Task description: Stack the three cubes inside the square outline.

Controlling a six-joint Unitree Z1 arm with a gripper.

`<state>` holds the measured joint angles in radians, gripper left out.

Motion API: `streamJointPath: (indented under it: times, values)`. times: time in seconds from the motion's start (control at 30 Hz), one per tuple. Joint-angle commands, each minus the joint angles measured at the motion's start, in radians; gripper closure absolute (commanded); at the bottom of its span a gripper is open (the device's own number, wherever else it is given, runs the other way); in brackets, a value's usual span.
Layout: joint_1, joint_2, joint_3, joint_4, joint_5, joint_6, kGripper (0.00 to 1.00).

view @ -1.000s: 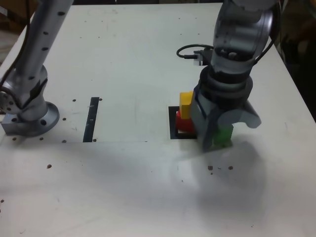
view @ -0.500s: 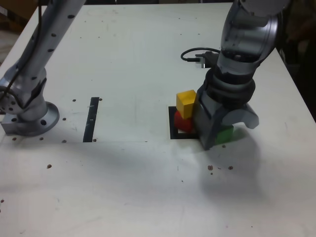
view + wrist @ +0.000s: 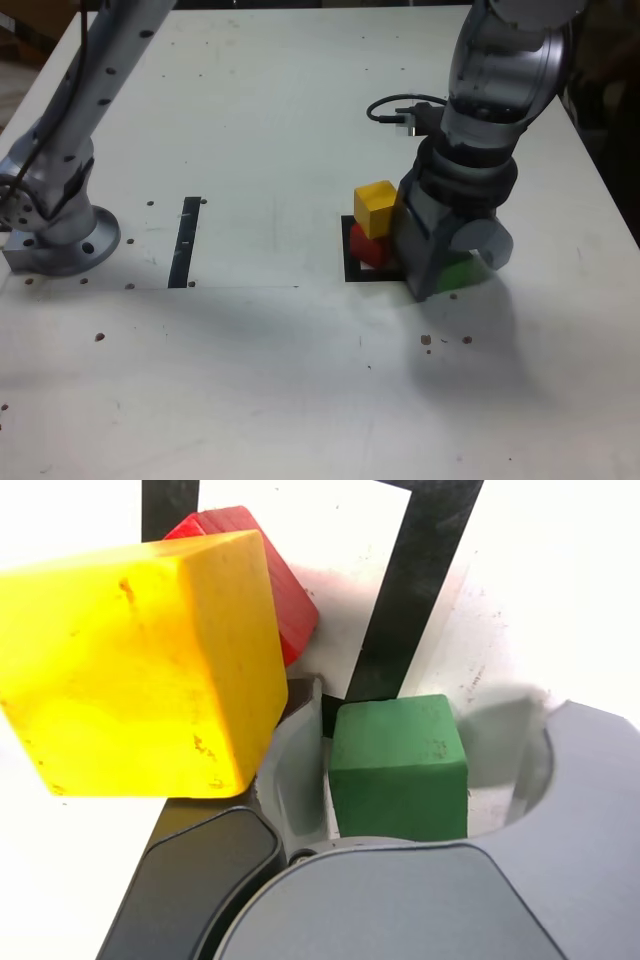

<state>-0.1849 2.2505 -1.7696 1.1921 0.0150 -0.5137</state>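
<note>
So in the exterior view the gripper (image 3: pixel 447 272) is pointing down at the white table (image 3: pixel 260 120), planted right over the green cube (image 3: pixel 462 271), which sits on the table just off the exterior view's right edge of the square outline (image 3: pixel 351 268). Only a bit of green peeks out between the grey jaws, so from here I honestly can't tell if they're pinching it or just straddling it. Inside the outline the red cube (image 3: pixel 368 245) is on the bottom with the yellow cube (image 3: pixel 375 208) on top of it, twisted a little so the two don't line up. Off toward the exterior view's left there's a narrow black strip (image 3: pixel 186 241) lying flat, and further left the arm's round base (image 3: pixel 62 238) sits on the table. Some small dark specks are scattered on the table in front. Wrist view next: the green cube (image 3: pixel 399 767) sits between the jaws, one jaw looks right against its side, the other side has a clear space, so it isn't actually gripped. The yellow cube (image 3: pixel 140 665) looms big and close, with the red cube (image 3: pixel 272 580) poking out behind it, and the outline's (image 3: pixel 405 600) black border runs right next to the green one.
</note>
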Motion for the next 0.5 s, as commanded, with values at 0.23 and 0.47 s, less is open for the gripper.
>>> streamJointPath:
  times: [0.23,0.47]
  values:
    - [0.002,0.012,-0.001,-0.027,-0.004,0.0,0.7]
    - [0.001,0.006,-0.024,-0.003,0.022,0.005,0.85]
